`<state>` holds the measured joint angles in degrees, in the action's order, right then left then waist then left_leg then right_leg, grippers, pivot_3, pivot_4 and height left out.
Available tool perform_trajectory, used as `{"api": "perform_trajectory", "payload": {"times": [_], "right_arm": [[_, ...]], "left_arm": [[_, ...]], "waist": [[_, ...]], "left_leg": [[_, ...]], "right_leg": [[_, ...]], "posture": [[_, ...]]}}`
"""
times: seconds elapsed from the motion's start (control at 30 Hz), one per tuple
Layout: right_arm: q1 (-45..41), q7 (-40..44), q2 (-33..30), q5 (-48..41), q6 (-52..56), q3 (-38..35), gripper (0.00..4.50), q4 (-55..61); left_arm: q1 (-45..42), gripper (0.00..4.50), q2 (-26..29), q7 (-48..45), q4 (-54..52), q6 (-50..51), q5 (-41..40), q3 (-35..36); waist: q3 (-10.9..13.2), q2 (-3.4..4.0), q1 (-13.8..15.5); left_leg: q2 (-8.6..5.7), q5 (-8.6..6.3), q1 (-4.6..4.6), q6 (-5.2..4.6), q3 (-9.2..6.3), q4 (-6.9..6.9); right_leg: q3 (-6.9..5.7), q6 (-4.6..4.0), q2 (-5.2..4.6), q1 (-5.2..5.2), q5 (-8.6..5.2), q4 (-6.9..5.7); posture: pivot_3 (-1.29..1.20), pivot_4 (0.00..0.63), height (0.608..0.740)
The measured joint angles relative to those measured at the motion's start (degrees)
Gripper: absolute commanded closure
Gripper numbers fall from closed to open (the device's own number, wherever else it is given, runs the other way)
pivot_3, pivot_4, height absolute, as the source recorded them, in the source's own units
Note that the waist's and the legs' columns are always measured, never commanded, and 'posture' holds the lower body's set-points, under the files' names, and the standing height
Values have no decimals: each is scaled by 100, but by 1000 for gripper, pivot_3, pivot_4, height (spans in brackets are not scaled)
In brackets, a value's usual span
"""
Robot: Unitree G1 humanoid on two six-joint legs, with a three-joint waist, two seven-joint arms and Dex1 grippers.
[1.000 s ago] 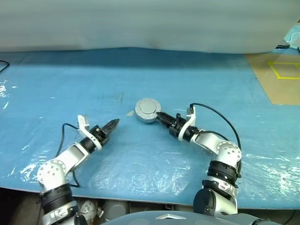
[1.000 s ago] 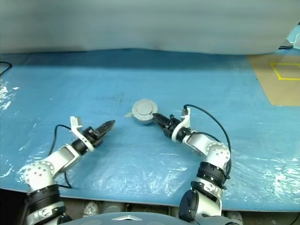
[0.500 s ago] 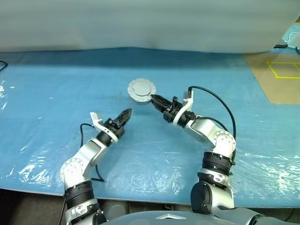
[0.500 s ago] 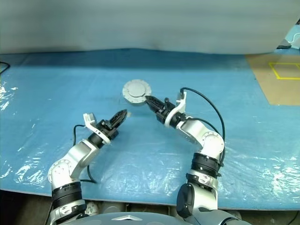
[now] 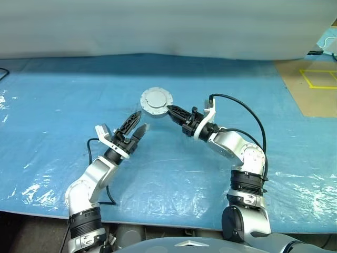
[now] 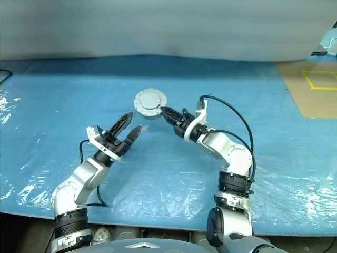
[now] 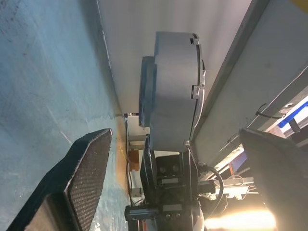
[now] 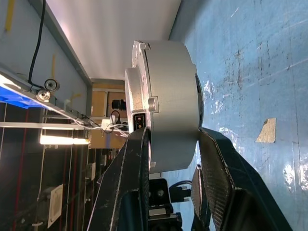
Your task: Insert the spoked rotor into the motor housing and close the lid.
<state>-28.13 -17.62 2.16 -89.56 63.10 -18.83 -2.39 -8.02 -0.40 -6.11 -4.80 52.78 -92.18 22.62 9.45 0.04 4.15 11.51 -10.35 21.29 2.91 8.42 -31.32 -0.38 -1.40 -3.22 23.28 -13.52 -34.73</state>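
The motor housing is a plain grey puck held level above the blue sheet, one flat face toward the head camera. My right gripper is shut on its rim, and the right wrist view shows both fingers clamping the housing. My left gripper hangs just left of and below the housing, open and holding nothing. In its wrist view the fingers stand wide apart in front of the housing. The spoked rotor is hidden, and I cannot tell whether the lid sits on the housing.
A blue plastic sheet covers the table, with a small tan scrap under the grippers. A pale wall runs along the back. Brown board with yellow tape lies at the far right.
My right gripper has lifted the housing off the sheet, up and a little left. My left gripper has risen toward it, and its fingers have gone from shut to open.
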Motion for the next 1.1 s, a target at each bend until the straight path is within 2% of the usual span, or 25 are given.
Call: {"api": "perform_trajectory", "payload": {"times": [0.63,0.73,0.87,0.9,1.1], "right_arm": [[648,-470,-310,-988,-345,1134,3386,520],[660,-469,-442,-1006,-427,1251,3386,570],[695,-394,-595,-956,-501,1340,3386,598],[722,-363,-626,-935,-524,1350,3036,598],[1088,271,-1136,-280,-685,1344,1007,863]], "left_arm": [[-391,0,260,-205,325,-355,341,-422],[-446,601,235,-161,364,-388,330,-420],[-401,2006,229,7,368,-414,279,-414],[-381,2185,229,67,364,-414,241,-422],[-396,2163,434,463,665,-537,365,-339]], "waist": [[-1,-1,11],[-1,-1,10],[-1,-1,4],[-1,-2,6],[-1,-2,42]], "left_leg": [[0,0,6,0,-6,-33],[0,0,8,0,-6,-42],[2,0,10,0,-6,-47],[2,0,10,0,-7,-47],[1,0,17,-1,-12,-58]], "right_leg": [[1,18,-1,-6,13,-6],[3,22,-2,-8,19,-7],[3,22,0,-8,21,-7],[2,22,0,-8,22,-7],[-1,27,-1,-8,24,-7]], "posture": [[0,150,740],[0,150,740],[0,150,740],[0,150,740],[0,150,740]]}}
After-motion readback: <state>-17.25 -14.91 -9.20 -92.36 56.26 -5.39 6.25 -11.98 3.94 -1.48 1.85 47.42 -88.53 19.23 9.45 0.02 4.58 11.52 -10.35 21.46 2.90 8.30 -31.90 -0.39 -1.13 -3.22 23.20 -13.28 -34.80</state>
